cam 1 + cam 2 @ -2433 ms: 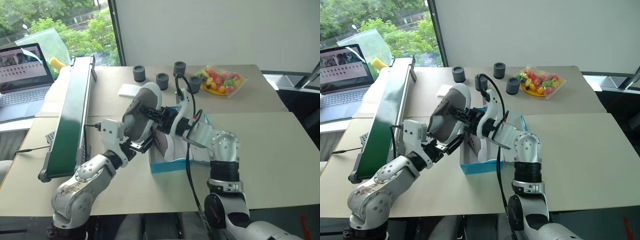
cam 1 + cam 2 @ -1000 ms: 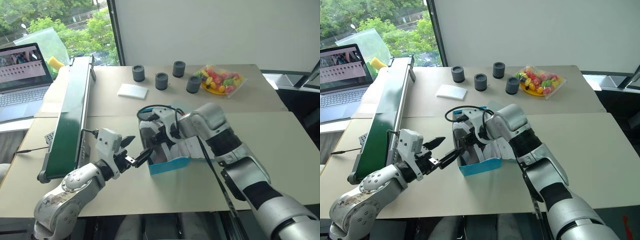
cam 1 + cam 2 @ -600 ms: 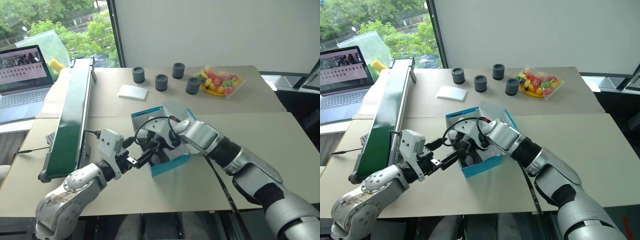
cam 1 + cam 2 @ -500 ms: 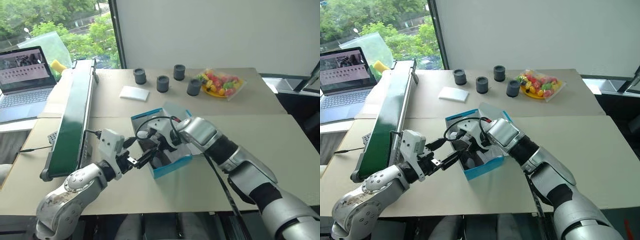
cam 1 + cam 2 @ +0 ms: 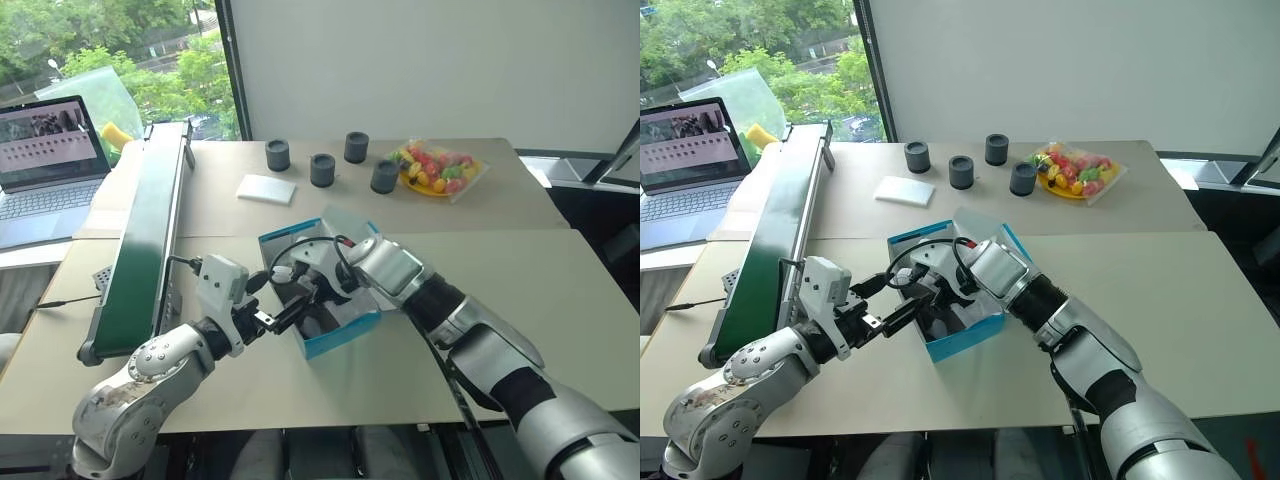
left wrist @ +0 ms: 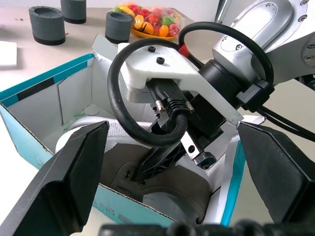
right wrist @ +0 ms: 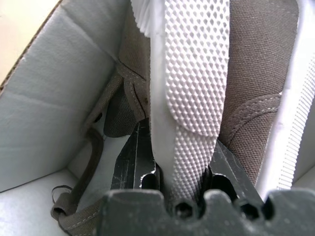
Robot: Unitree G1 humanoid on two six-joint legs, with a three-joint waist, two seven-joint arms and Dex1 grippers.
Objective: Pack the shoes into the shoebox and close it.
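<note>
The blue shoebox [image 5: 345, 335] stands open in the middle of the table, its lid flap [image 5: 347, 222] raised at the far side. My right gripper [image 5: 313, 305] reaches down into the box. In the right wrist view its fingers [image 7: 135, 160] are shut on the white sole [image 7: 189, 78] of a grey-brown shoe [image 7: 261, 64]. A second shoe [image 7: 130, 59] lies beside it against the white wall. My left gripper [image 5: 271, 299] hovers just left of the box, open and holding nothing. The left wrist view shows a shoe [image 6: 167, 189] lying in the box under the right gripper.
A long green conveyor [image 5: 150, 230] runs along the left side, with a laptop [image 5: 50, 150] beyond it. Several dark grey cups [image 5: 322, 168], a white pad [image 5: 266, 187] and a bag of colourful fruit [image 5: 435, 168] sit at the far side of the table.
The left gripper has barely moved and is still open. The right gripper has rolled and sunk into the box with the shoe. The box has turned slightly.
</note>
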